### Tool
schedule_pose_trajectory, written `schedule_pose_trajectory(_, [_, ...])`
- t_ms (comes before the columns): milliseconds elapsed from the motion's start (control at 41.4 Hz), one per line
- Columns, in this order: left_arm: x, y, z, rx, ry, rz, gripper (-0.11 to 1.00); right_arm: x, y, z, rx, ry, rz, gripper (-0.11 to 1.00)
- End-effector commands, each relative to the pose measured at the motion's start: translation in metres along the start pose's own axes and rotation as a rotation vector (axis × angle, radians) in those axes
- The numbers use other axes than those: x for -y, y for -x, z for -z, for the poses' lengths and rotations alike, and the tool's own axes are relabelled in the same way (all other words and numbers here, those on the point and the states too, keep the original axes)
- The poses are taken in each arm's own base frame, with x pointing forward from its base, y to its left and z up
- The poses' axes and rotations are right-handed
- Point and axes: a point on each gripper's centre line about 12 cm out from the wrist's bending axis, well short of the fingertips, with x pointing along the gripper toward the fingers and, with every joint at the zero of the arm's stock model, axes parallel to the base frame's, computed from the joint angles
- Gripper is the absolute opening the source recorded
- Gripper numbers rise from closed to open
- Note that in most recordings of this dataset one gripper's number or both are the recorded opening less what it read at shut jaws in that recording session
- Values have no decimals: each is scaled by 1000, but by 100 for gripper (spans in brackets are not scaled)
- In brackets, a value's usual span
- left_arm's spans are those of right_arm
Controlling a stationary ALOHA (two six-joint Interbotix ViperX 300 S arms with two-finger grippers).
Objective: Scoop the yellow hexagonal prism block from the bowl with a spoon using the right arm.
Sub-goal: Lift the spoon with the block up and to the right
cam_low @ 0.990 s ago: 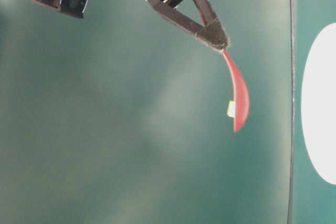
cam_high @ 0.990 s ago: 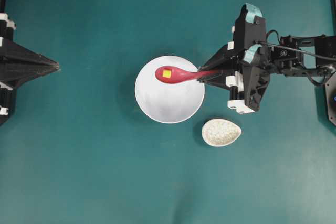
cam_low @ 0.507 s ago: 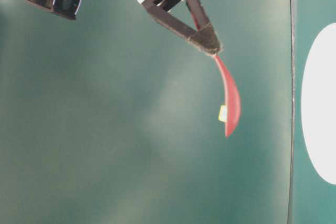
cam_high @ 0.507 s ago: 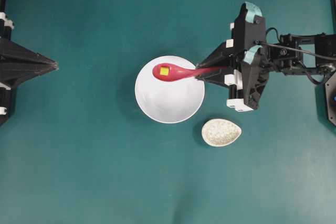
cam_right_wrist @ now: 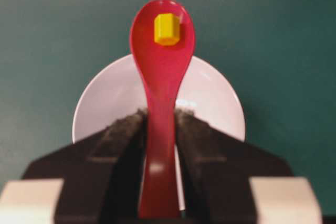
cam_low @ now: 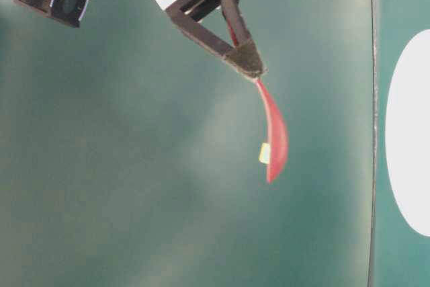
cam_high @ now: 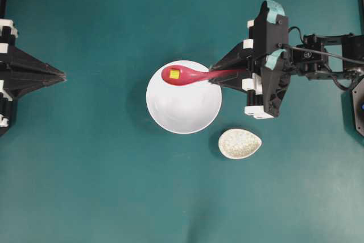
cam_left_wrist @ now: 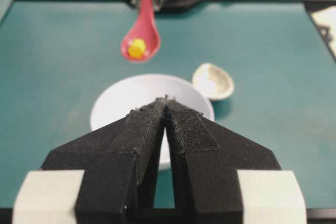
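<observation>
My right gripper is shut on the handle of the pink-red spoon and holds it above the white bowl. The yellow hexagonal prism block sits in the spoon's scoop. The right wrist view shows the block in the spoon, the handle clamped at the gripper, and the bowl below. In the left wrist view the spoon hangs over the bowl. My left gripper is shut and empty at the far left.
A small speckled egg-shaped spoon rest lies on the teal table to the lower right of the bowl. The table-level view shows the spoon in the air, the block on it.
My right gripper has lifted the spoon with the block in it higher and a little toward the bowl's far rim. The left arm has moved down a little.
</observation>
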Motion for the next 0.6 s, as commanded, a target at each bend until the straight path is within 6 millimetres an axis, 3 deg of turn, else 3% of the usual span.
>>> schedule_pose_trajectory(0, [0,0,-14,40,3,0,6,0,10,-17,58,4,-1,25])
schedule_pose_trajectory(580, [0,-1,-13,38,6,0,6,0,19,-15,71,3,-2,25])
